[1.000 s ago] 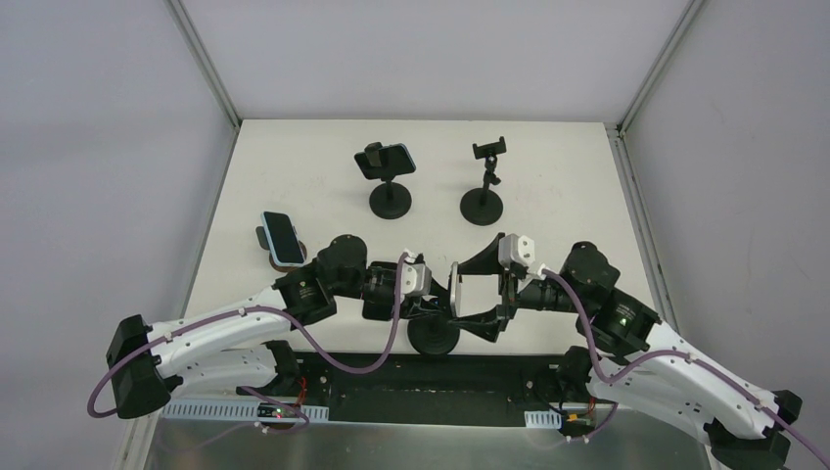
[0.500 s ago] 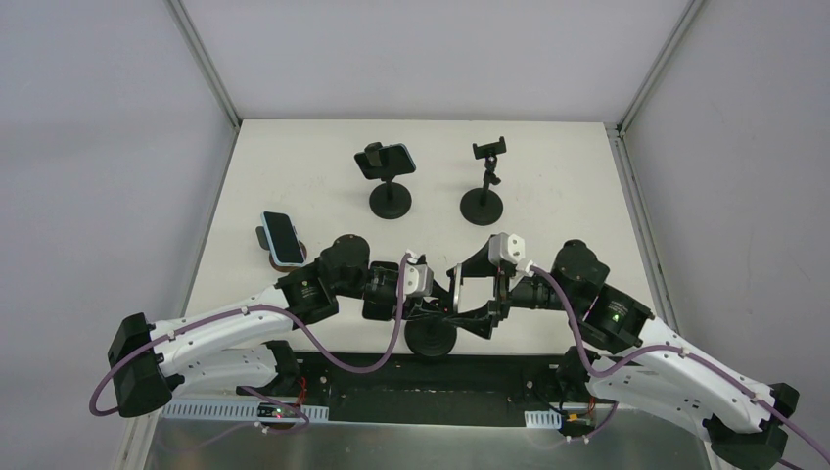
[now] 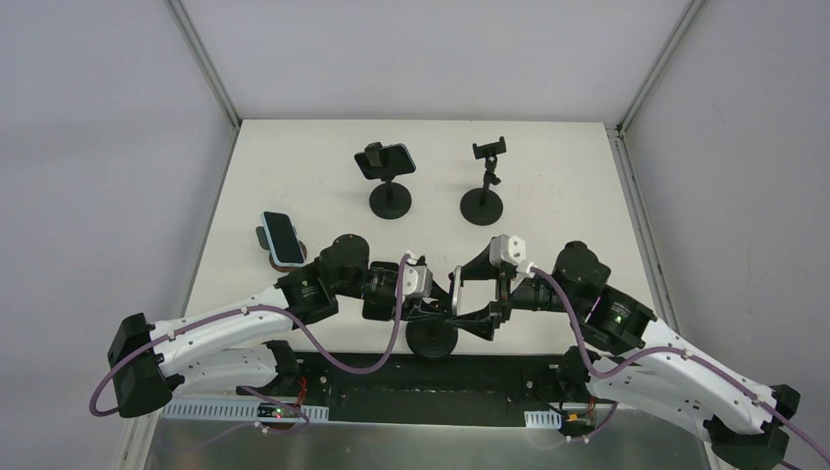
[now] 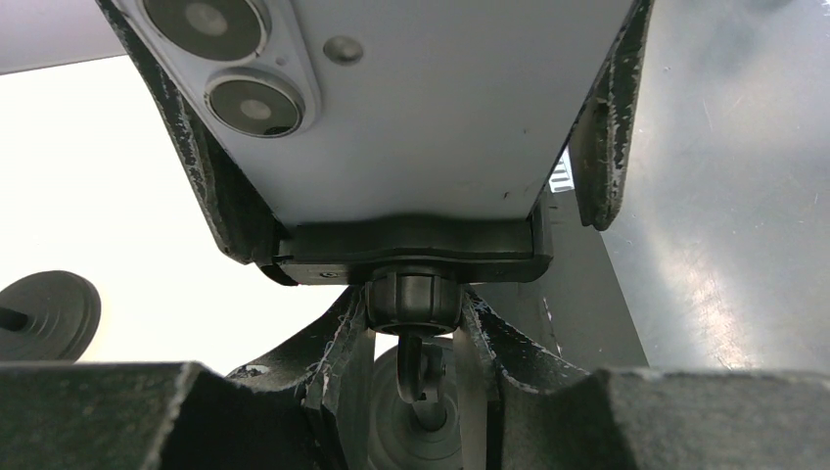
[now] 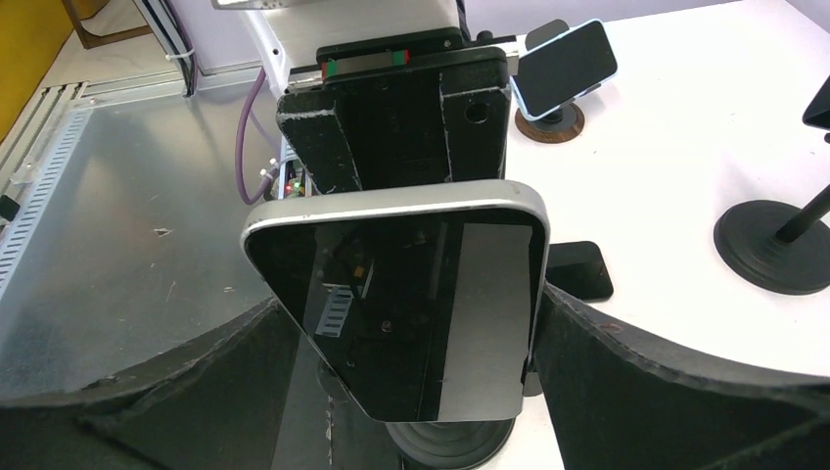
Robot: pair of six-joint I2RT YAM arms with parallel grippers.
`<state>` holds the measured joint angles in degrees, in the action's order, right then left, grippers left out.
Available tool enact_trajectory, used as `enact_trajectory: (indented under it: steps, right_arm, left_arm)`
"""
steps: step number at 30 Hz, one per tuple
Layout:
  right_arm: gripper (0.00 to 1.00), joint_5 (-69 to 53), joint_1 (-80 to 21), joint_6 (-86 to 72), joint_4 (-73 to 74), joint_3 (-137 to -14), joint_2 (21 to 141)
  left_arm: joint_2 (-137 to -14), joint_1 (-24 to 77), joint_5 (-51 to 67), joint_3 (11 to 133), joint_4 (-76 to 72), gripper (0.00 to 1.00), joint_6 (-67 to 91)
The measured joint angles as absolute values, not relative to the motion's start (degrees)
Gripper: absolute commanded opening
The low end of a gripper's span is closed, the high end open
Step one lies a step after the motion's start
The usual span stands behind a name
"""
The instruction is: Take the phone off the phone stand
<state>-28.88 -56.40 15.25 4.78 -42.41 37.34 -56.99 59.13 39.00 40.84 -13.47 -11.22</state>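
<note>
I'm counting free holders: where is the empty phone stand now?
In the top view, the empty phone stand is on the far part of the table, right of centre, just right of the stand holding a blue-edged phone.

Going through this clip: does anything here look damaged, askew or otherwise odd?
Only wear: the left tool, closed on the phone stand under the phone, has finger pads frayed white along their edges. Nothing looks spilled or toppled.
</note>
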Motion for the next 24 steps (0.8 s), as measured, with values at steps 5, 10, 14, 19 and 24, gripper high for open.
enact_trajectory:
  steps: [5,10,14,19,24]
  right_arm:
    - [0.67,-28.7,-56.4,15.3,4.9,-42.4,37.3]
    - [0.78,-28.4,-56.4,15.4,5.3,-42.4,37.3]
    - [0.89,-28.3,-56.4,15.4,5.4,-42.4,37.3]
    - [0.90,-28.3,-56.4,15.5,5.4,-42.4,36.9]
    - [0.83,-28.5,-56.4,15.5,5.4,-42.4,36.8]
  left_arm:
    - [-57.3,59.2,39.4,40.8,-13.6,0.00,-11.1]
    - [-58.0,59.1,40.3,40.8,-14.1,0.00,-10.8]
    - [-58.3,59.1,40.5,40.8,-14.3,0.00,-10.8]
    - [-59.3,59.1,41.0,40.8,-14.3,0.00,-10.8]
    - [-59.6,59.1,41.6,40.8,-14.3,0.00,-10.8]
